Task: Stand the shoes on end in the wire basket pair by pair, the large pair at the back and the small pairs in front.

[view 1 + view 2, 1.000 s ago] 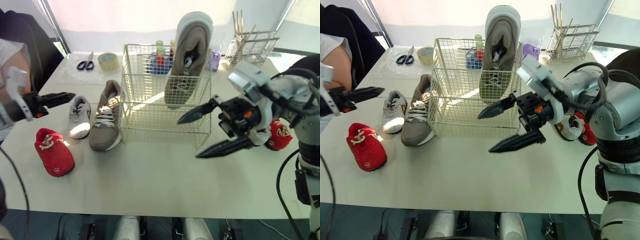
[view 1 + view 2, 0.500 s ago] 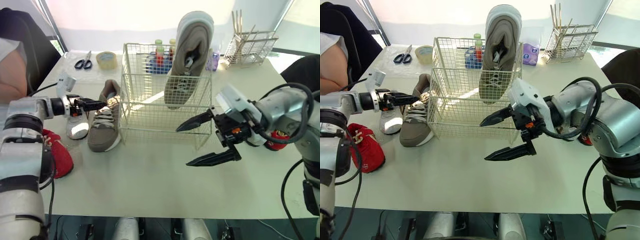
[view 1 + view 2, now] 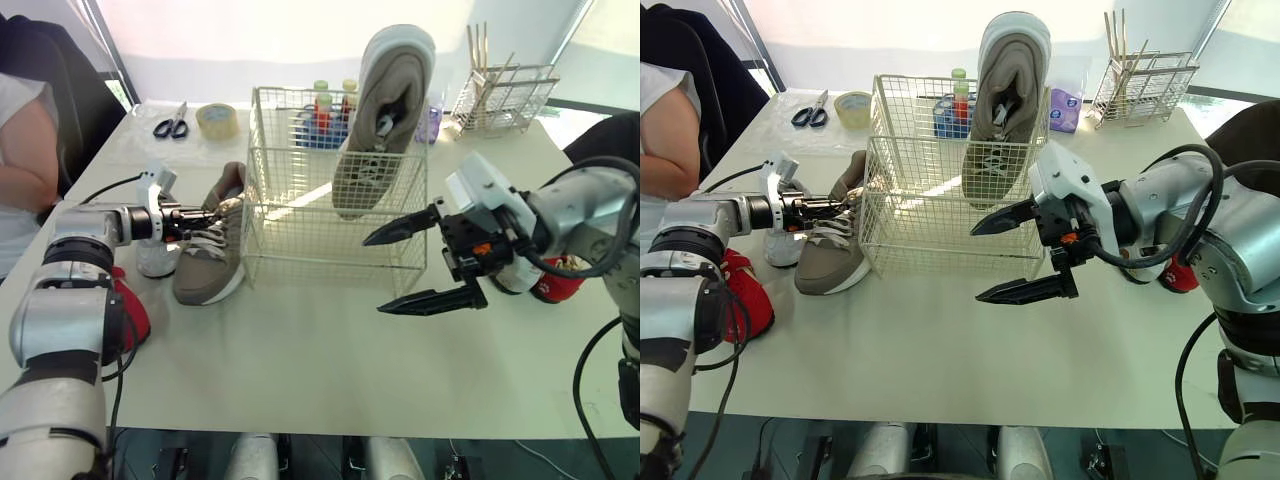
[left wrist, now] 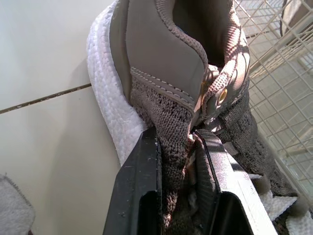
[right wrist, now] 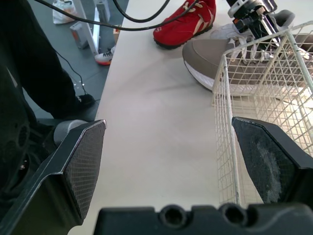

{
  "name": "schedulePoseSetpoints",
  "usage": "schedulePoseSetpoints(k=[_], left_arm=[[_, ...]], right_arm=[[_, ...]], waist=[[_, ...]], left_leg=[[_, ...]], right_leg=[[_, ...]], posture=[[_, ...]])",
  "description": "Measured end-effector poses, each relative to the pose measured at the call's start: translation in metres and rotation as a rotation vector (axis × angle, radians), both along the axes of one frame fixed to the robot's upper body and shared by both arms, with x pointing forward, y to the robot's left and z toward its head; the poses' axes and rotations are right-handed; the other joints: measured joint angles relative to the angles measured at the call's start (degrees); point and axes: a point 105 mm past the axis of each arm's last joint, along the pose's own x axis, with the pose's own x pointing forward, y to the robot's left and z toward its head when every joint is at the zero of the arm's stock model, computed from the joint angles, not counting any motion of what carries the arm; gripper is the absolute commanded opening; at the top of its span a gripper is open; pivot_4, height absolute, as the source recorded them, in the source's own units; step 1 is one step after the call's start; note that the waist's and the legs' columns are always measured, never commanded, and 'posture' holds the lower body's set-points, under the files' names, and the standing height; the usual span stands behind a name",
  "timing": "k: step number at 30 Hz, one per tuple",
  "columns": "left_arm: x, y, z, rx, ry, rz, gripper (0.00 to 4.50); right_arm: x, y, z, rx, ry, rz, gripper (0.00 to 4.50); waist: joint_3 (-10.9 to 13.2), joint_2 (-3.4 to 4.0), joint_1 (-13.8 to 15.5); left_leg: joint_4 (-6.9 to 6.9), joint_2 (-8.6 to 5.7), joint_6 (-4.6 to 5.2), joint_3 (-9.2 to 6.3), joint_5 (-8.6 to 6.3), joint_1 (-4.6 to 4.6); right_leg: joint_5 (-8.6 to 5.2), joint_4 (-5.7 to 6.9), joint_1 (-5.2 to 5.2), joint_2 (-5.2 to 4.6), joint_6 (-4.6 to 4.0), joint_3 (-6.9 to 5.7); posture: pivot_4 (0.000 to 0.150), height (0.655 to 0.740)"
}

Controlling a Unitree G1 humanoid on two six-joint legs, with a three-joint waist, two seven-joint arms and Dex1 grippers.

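The left arm reaches low across the pale table point(image 3: 300, 370), forearm near level, its left gripper point(image 4: 178, 161) at the heel end of a large taupe knit sneaker with a white sole point(image 3: 205, 262). That sneaker lies on its sole just beside the left wall of the white wire basket point(image 3: 300, 230). The right arm is bent in from the right side, and the right gripper point(image 3: 375, 275) hangs above the table just in front of the basket's right front corner, pointing toward the left.

The basket holds one shoe, the matching taupe sneaker point(image 3: 385, 120). It stands on end toward the back right and rises well above the rim. A small grey-white sneaker point(image 3: 155, 262) sits on the table behind the left forearm. A small red sneaker point(image 3: 132, 312) lies nearer the table's left edge, and another red sneaker point(image 3: 555, 282) lies behind the right arm.

The left gripper's black fingers point(image 4: 144, 191) are pressed close together, clamped on the knit collar wall of the lying sneaker, one finger outside and one inside the opening. The right gripper's fingers point(image 5: 83, 161) are spread wide apart, holding and touching nothing.
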Motion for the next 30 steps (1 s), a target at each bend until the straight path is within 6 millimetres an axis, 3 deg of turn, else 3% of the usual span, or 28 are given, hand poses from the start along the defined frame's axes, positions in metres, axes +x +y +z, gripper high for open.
schedulePoseSetpoints(k=[4,7,12,15,17,20,22,25,30], left_arm=[[0.007,0.012,0.008,-0.088,-0.052,0.130,0.39],[0.014,0.031,0.037,-0.147,-0.158,0.261,0.39],[0.012,0.056,0.111,-0.163,-0.438,0.401,0.39],[0.005,0.055,0.171,-0.185,-0.688,0.472,0.39],[-0.002,0.037,0.213,-0.216,-0.853,0.464,0.39],[-0.030,-0.007,0.285,-0.258,-1.151,0.400,0.39],[-0.045,-0.032,0.312,-0.275,-1.291,0.364,0.39],[-0.047,-0.067,0.321,-0.254,-1.402,0.318,0.39],[-0.021,-0.125,0.290,-0.216,-1.388,0.234,0.39]], right_arm=[[0.007,-0.002,0.003,0.007,-0.026,-0.022,4.50],[0.014,-0.005,0.009,0.026,-0.045,-0.056,4.50],[0.022,-0.009,0.015,0.055,-0.067,-0.100,4.50],[0.033,-0.018,0.036,0.121,-0.134,-0.165,4.50],[0.038,-0.025,0.050,0.162,-0.176,-0.207,4.50],[0.041,-0.034,0.062,0.204,-0.211,-0.262,4.50],[0.041,-0.040,0.065,0.209,-0.219,-0.291,4.50],[0.041,-0.050,0.064,0.203,-0.211,-0.340,4.50],[0.034,-0.063,0.060,0.167,-0.207,-0.406,4.50]], waist=[[0.02,-0.04,-0.05],[0.04,-0.07,-0.04],[0.05,-0.08,-0.02],[0.07,-0.13,0.43],[0.07,-0.16,1.13],[0.06,-0.17,1.69],[0.05,-0.15,1.64],[0.04,-0.13,1.50],[0.04,-0.13,1.41]], left_leg=[[0.16,-0.01,0.02,-0.05,-0.01,-0.27],[0.20,-0.04,-0.33,-0.04,0.21,-0.47],[0.20,-0.07,-0.33,0.00,0.21,-0.47],[0.21,-0.11,-0.33,-0.02,0.21,-0.48],[0.21,-0.13,-0.32,-0.02,0.21,-0.48],[0.21,-0.22,-0.21,-0.02,0.15,-0.45],[0.22,-0.26,-0.15,0.06,0.11,-0.40],[0.24,-0.25,-0.13,0.20,0.13,-0.26],[0.23,-0.20,-0.14,0.16,0.15,-0.27]], right_leg=[[0.11,0.01,-0.18,-0.15,0.18,-0.01],[0.16,0.04,-0.35,-0.14,0.25,-0.02],[0.16,0.03,-0.35,-0.12,0.27,-0.02],[0.22,0.01,-0.31,-0.15,0.37,-0.02],[0.26,-0.10,-0.24,-0.13,0.44,-0.03],[0.32,-0.31,-0.06,-0.16,0.56,-0.03],[0.35,-0.32,-0.03,-0.21,0.63,-0.02],[0.36,-0.27,0.05,-0.19,0.65,-0.02],[0.36,-0.23,0.00,-0.16,0.64,0.00]], posture=[[0.150,0.7352],[0.150,0.7352],[0.150,0.7352],[0.150,0.7352],[0.150,0.7352],[0.150,0.7352],[0.150,0.7352],[0.150,0.7352],[0.150,0.7352]])
